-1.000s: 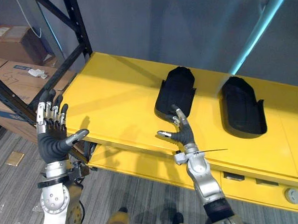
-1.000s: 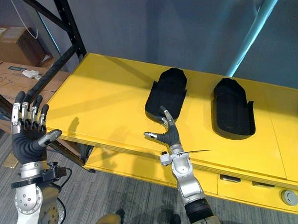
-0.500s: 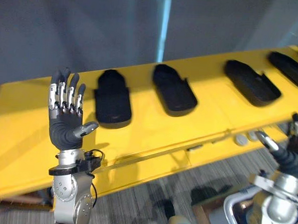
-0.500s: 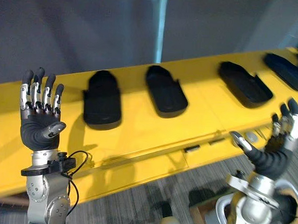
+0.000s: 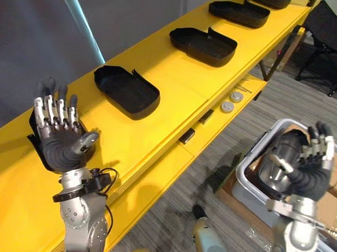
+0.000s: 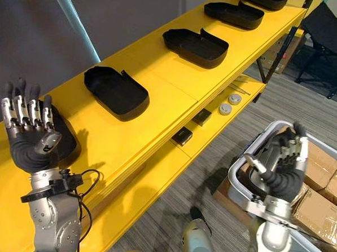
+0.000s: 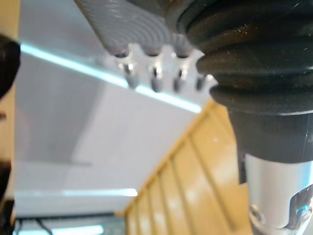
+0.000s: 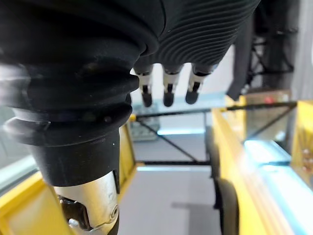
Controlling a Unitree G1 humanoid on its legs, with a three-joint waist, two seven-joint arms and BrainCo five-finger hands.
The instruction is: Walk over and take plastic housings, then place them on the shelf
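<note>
Several black plastic housings lie in a row on the yellow shelf (image 5: 175, 98): one (image 5: 126, 90) nearest, another (image 5: 204, 45) further on, a third (image 5: 240, 12) beyond. One more housing (image 6: 67, 141) sits partly behind my left hand (image 5: 60, 148), which is raised palm-up with straight fingers (image 7: 154, 81) and holds nothing. My right hand (image 5: 306, 170) is also raised and open, fingers (image 8: 168, 92) straight, above a grey bin (image 5: 246, 171) on the floor. A dark housing (image 5: 286, 144) lies inside the bin.
Two round discs (image 6: 226, 109) and small black blocks (image 6: 202, 117) rest on the shelf's lower ledge. Cardboard boxes (image 6: 325, 162) lie inside the bin. A black chair (image 5: 332, 27) stands at the far right. Grey carpet spreads between shelf and bin.
The whole picture has swung to the right, so the shelf now runs diagonally and the bin has come into view. My right hand has come away from the shelf. Both hands stay open.
</note>
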